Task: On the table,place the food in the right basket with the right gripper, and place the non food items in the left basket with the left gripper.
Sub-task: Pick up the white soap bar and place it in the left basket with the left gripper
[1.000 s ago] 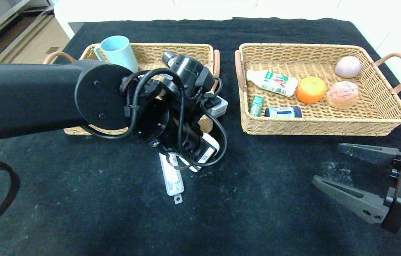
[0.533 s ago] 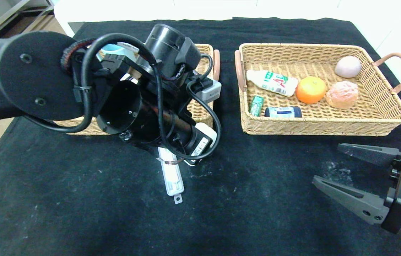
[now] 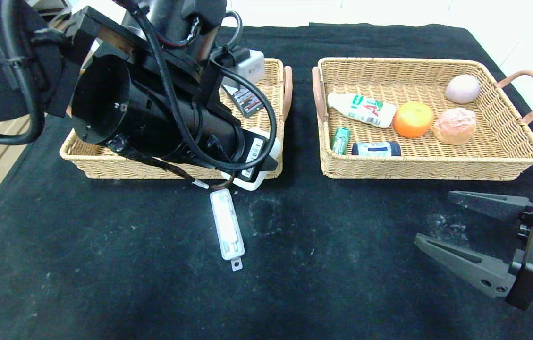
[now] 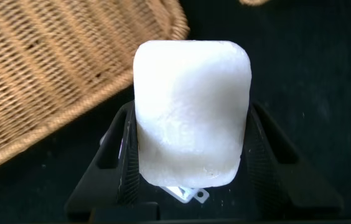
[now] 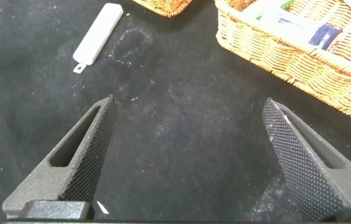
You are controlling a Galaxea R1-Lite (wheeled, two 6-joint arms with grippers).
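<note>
My left gripper point(image 4: 191, 118) is shut on the rounded white soap-like block point(image 4: 191, 112) and holds it above the black table point(image 3: 105, 264), at the front right corner of the left basket point(image 3: 105, 166). In the head view the arm hides most of the block point(image 3: 246, 183). The long white case point(image 3: 227, 230) lies on the cloth just in front of it. My right gripper point(image 3: 434, 217) is open and empty over the table in front of the right basket point(image 3: 427, 171). That basket holds the orange point(image 3: 413, 119), green gum pack point(image 3: 341, 140), blue jar point(image 3: 376, 148) and bun point(image 3: 454, 125).
The right basket also holds a white bottle point(image 3: 361, 109) and a pale rounded ball point(image 3: 462, 89). A dark packet point(image 3: 246, 100) lies in the left basket, most of which my left arm covers. The white case also shows in the right wrist view point(image 5: 98, 36).
My left arm has risen and drawn back toward the left basket with the soap block, uncovering the white case. The right arm has not moved.
</note>
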